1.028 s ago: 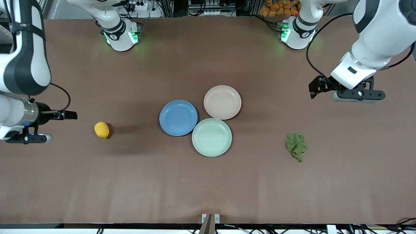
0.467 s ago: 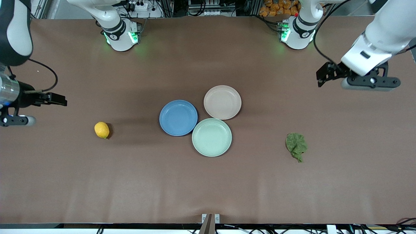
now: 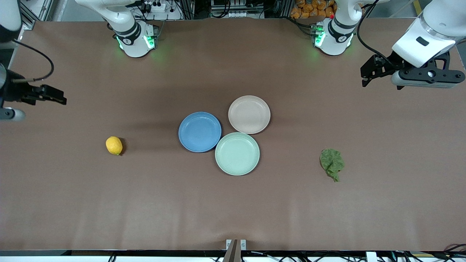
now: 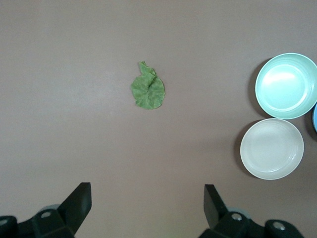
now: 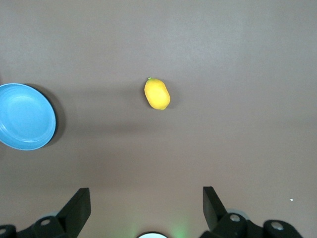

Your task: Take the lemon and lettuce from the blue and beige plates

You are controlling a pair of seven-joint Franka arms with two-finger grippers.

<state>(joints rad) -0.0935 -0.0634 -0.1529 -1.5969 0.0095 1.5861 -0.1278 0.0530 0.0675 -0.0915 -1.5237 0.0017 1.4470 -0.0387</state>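
Table (image 3: pixel 233 211) wears brown cloth, racks at 12 o'clock; left end effector (image 4: pixel 146 208) and right end effector (image 5: pixel 146 208) hover spread wide, empty, touching nothing.

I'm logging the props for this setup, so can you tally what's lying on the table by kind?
Plates: 3, the blue plate, the beige plate, the mint-green plate
Lemons: 1, the lemon
Lettuce leaves: 1, the lettuce
Total: 5
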